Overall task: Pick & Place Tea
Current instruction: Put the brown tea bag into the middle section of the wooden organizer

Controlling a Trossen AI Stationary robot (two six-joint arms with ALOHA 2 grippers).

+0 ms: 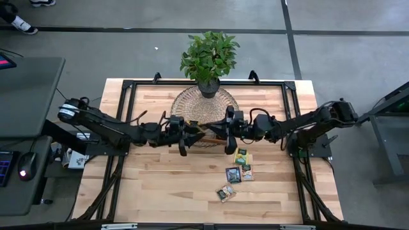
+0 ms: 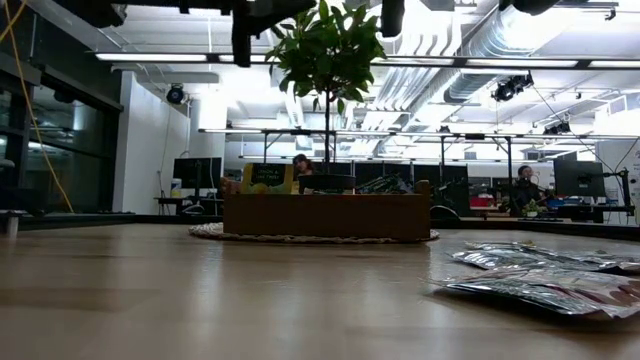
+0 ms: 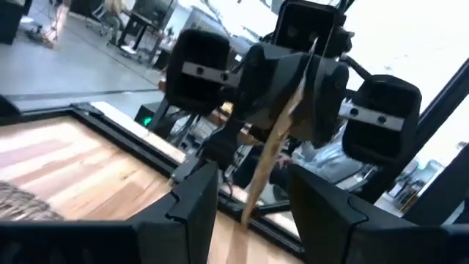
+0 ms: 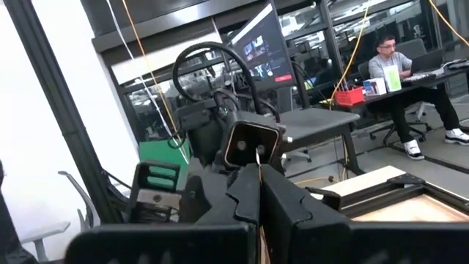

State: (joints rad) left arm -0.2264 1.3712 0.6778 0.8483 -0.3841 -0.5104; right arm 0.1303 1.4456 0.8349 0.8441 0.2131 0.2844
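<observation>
Handover above the wooden tray (image 1: 203, 131). The right gripper (image 1: 227, 131), fingers pressed together, pinches one tea sachet (image 3: 282, 136) edge-on over the tray. The left gripper (image 3: 245, 202) faces it, half-spread and holding nothing. Remaining sachets (image 1: 235, 174) lie on the table (image 1: 160, 185), near the tray on the right arm's side. Best practice, probably: centre the sachet between the left fingers before the right lets go.
</observation>
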